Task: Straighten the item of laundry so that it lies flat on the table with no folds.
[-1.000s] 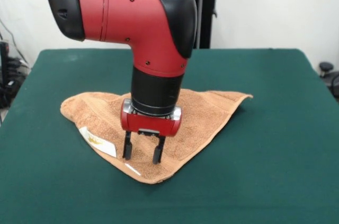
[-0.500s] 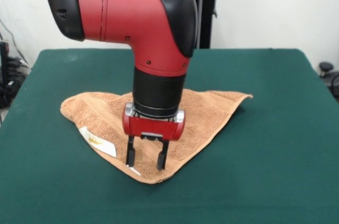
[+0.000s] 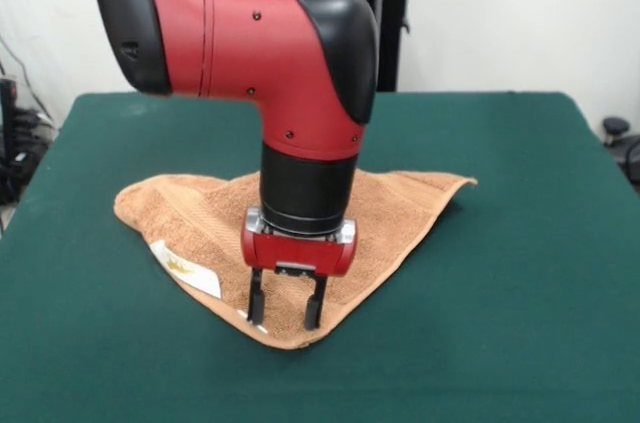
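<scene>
Worktop [image 3: 520,243]: dark green, felt-like surface filling most of the front view, bare apart from one cloth item.

Towel [image 3: 390,208]: orange-tan terry cloth, lying on the worktop left of centre, folded into a rough triangle. Left corner rounded and slightly bunched; right corner runs out to a point and lifts a little off the surface; the third corner points toward the near edge of the worktop. A woven band shows along the left side. The upper layer overlaps the lower, so the towel is not flat.

Tag [image 3: 185,268]: white with a small yellowish mark, lying on the towel's left near edge. A second small white strip [image 3: 248,319] lies just left of the gripper tips.

Arm [image 3: 280,53]: red and black, coming down over the middle of the towel and hiding part of it.

Gripper [image 3: 286,315]: red body, two black fingers [image 3: 257,305] pointing straight down, set moderately apart with a clear gap between them, nothing held. Tips at or just above the towel near its near corner; actual contact cannot be told.

Containers: none listed.
</scene>
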Robot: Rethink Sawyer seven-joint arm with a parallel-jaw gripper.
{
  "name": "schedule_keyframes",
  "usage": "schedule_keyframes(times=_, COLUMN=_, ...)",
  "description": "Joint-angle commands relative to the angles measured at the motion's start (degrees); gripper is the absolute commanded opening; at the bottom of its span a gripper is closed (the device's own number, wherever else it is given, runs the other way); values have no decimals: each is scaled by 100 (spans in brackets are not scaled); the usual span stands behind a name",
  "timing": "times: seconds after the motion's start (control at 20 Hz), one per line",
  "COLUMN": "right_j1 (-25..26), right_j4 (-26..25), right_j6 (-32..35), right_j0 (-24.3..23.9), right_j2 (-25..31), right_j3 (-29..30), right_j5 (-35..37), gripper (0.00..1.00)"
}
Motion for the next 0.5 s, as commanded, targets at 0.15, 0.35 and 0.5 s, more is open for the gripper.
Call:
schedule_keyframes(times=0.15, right_j1=786, right_j4=55, right_j6=-179, right_j0=249, right_j2=96, right_j3=-153, right_j5=664, gripper=100)
schedule_keyframes(times=0.35, right_j1=921, right_j4=37, right_j6=-216, right_j0=202, right_j2=118, right_j3=-200, right_j5=578, gripper=100)
schedule_keyframes(times=0.5, right_j1=1006, right_j4=32, right_j6=-245, right_j0=207, right_j2=127, right_j3=-286, right_j5=581, gripper=100)
